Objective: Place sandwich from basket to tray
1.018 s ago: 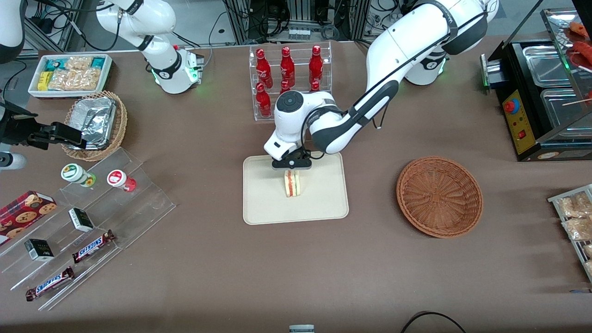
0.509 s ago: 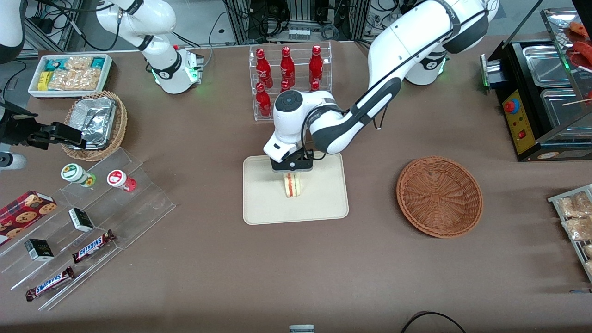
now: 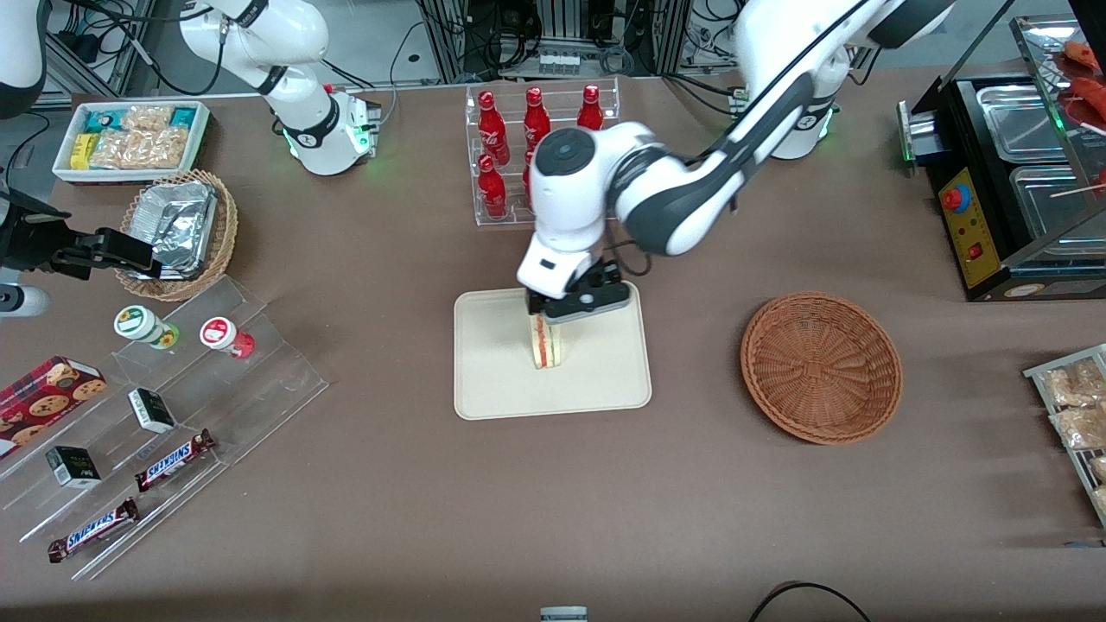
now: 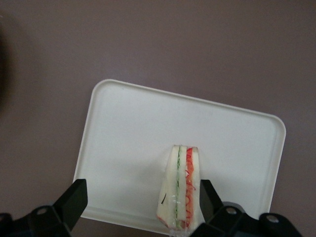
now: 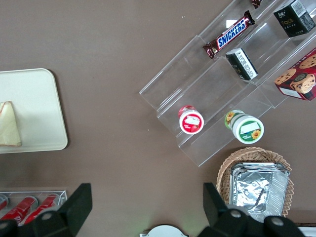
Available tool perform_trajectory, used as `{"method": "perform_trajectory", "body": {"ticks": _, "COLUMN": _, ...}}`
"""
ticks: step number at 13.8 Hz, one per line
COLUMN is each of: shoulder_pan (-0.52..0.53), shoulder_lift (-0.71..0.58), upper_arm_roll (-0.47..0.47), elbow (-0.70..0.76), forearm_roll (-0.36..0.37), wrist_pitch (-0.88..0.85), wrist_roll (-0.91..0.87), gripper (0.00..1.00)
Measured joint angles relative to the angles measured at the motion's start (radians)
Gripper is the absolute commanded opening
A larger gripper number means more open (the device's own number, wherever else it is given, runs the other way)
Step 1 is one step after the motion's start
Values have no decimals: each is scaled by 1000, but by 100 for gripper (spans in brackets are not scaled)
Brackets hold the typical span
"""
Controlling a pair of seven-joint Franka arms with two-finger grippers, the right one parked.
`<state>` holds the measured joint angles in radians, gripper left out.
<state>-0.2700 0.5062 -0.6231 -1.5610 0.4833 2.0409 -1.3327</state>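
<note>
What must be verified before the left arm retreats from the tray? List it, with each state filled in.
1. Sandwich rests on the tray: ok.
2. Sandwich stands upright on its edge, not toppled: ok.
3. Gripper is open, above the sandwich, with its fingers apart: ok.
4. Fingers clear of the sandwich: cannot tell; one finger shows close beside it.
5. Basket is empty: ok.

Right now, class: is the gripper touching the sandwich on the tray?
Cannot tell. In the left wrist view, one finger of the open gripper borders the sandwich.
</note>
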Motion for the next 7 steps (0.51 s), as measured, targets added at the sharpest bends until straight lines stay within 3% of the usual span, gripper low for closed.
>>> {"method": "perform_trajectory", "body": {"ticks": 3, "shoulder_pan": 68, "shoulder_lift": -94, "upper_arm_roll": 0, "elbow": -1, "forearm_roll": -69, "wrist_pitch": -116, "wrist_roll": 69, "gripper": 100}}
{"method": "perform_trajectory", "body": {"ticks": 7, "shoulder_pan": 208, "shoulder_lift": -229, "upper_arm_roll": 3, "elbow": -1, "forearm_roll": -226, "wrist_pitch": -239, "wrist_roll": 313, "gripper": 100}}
